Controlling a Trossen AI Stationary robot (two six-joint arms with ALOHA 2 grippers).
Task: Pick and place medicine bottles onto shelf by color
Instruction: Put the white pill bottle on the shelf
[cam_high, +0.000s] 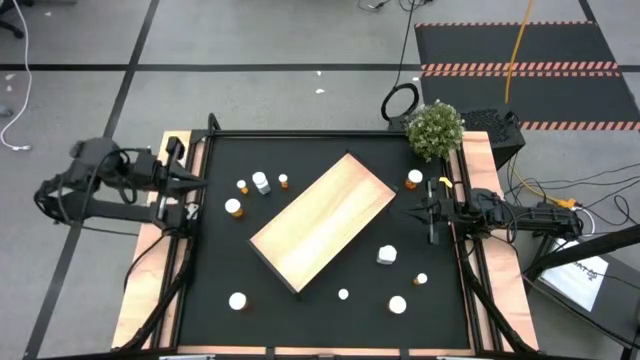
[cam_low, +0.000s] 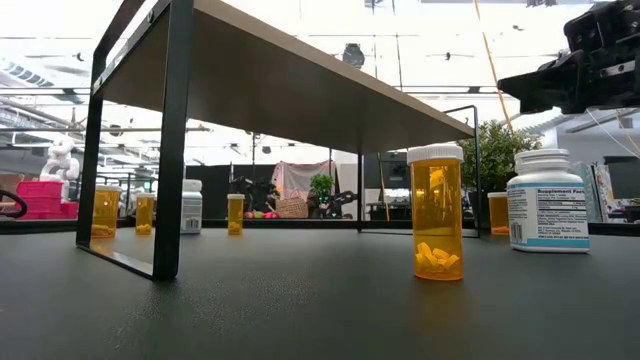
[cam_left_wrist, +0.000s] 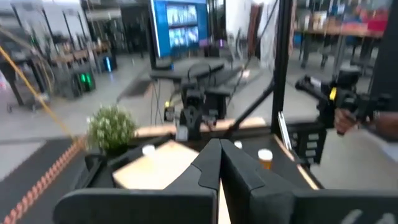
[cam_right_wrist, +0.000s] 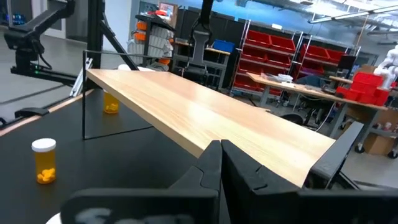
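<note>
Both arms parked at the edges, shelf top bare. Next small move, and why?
Probably send the right gripper toward the orange bottle just beside it. Both grippers look shut and empty, the left gripper waits at the left edge, the shelf holds nothing, and that bottle stands nearest.

The shelf (cam_high: 325, 221), a pale wooden board on thin dark legs, is set diagonally at the middle of the black mat, with nothing on it. The medicine bottles lie scattered around it, all upright. Orange white-capped ones (cam_high: 233, 207) and a white one (cam_high: 261, 183) are grouped toward the left edge. Other orange ones and a white one are spread toward the near right corner. One orange bottle (cam_high: 415, 179) is placed near the far right corner.
</note>
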